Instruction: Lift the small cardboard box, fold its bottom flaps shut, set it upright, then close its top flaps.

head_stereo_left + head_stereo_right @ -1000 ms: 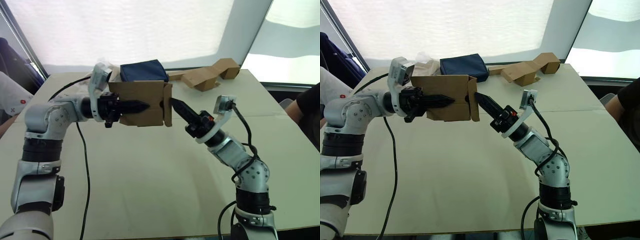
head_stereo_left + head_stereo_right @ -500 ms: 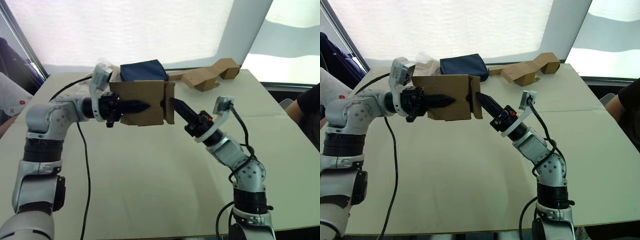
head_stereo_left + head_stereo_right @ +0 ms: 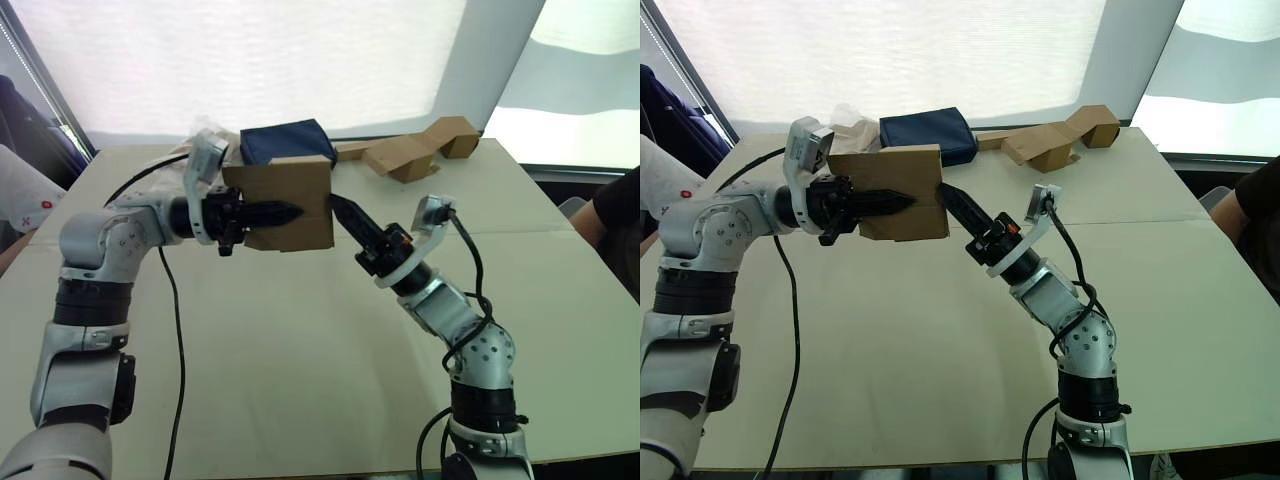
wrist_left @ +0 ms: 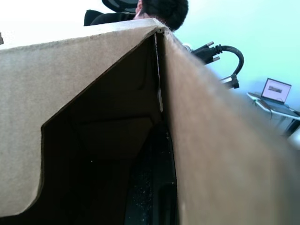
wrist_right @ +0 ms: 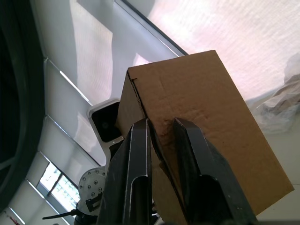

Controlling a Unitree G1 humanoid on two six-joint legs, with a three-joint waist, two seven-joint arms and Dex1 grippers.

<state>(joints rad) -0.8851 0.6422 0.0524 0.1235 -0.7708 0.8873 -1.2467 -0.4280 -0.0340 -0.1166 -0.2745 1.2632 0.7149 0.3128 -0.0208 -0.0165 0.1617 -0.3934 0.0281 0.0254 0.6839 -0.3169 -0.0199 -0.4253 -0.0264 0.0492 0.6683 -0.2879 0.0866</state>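
Above the tabletop (image 3: 300, 340), the small cardboard box (image 3: 290, 200) is held aloft on its side. The left gripper (image 3: 285, 212) has its fingers clamped on the box's near wall, one finger inside. The right gripper (image 3: 337, 208) presses its slightly parted fingertips against the box's right end.

Small cardboard box (image 3: 902, 193) (aloft) between both claws

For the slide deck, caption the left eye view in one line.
Left claw holds the small cardboard box above the table while the right claw presses its side flap.
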